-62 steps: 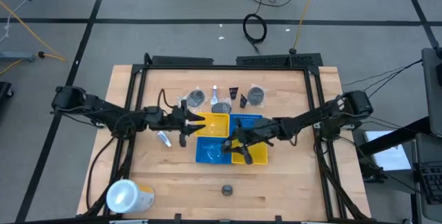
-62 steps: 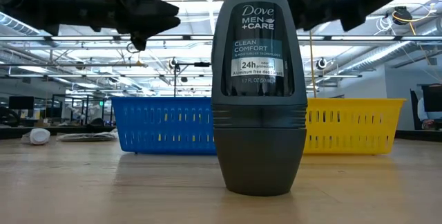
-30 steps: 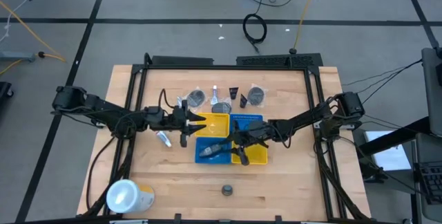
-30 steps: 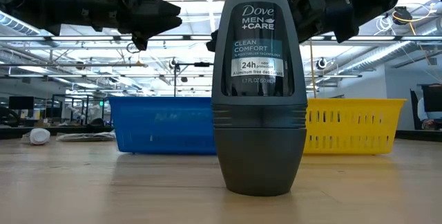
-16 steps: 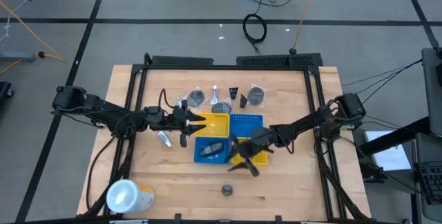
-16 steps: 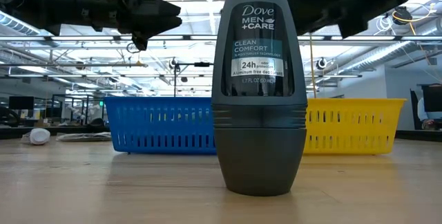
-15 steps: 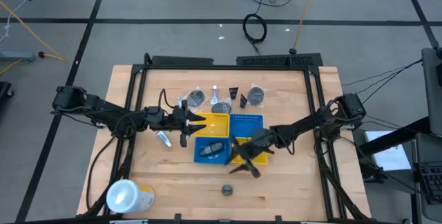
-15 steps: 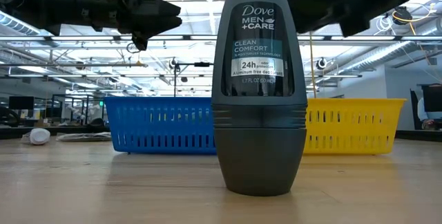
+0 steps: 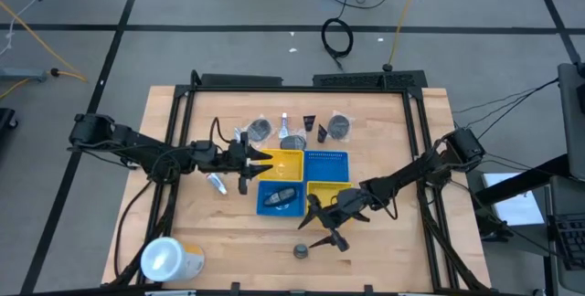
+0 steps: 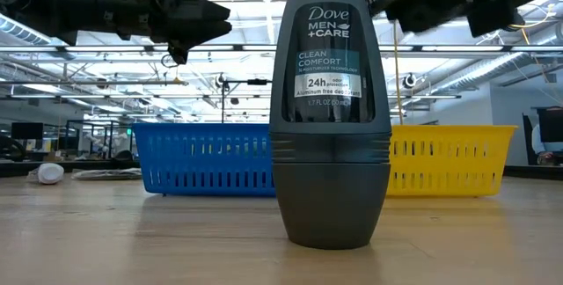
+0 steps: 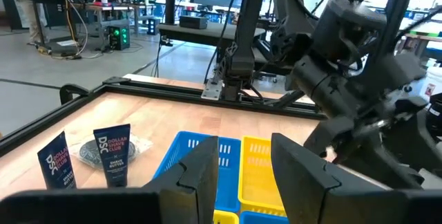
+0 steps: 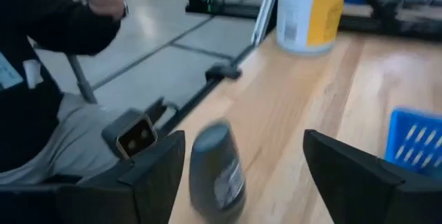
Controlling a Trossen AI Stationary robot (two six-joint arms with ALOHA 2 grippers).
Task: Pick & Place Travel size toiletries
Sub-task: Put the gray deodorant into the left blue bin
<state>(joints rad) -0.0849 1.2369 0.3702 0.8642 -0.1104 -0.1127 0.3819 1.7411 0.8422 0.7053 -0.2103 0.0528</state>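
Observation:
The dark grey Dove deodorant bottle [image 9: 300, 251] [image 10: 330, 109] stands upright on its base near the table's near edge. My right gripper [image 9: 322, 224] [image 12: 255, 175] is open just beyond it on its far-right side, and the bottle [image 12: 217, 170] shows ahead of the fingers, untouched. My left gripper [image 9: 251, 163] [image 11: 250, 172] hangs open over the far-left yellow tray [image 9: 285, 160]. A dark item [image 9: 281, 195] lies in the near-left blue tray [image 9: 267, 206]. Wrapped round pieces [image 9: 260, 130] [image 9: 340, 126], small dark tubes [image 9: 310, 122] [image 11: 114, 153] and a white tube [image 9: 216, 183] lie on the table.
Blue trays [image 9: 326, 160] and yellow trays [image 9: 335, 193] form a square mid-table. A large white-topped yellow cylinder [image 9: 169, 259] [image 12: 311, 10] stands at the near-left corner. A person [image 12: 41, 79] is beyond the near edge. Bare wood lies around the deodorant.
My right gripper has left the near trays and moved toward the table's near edge, coming close to the deodorant bottle. The dark item stays lying in the near-left blue tray. My left arm has kept still.

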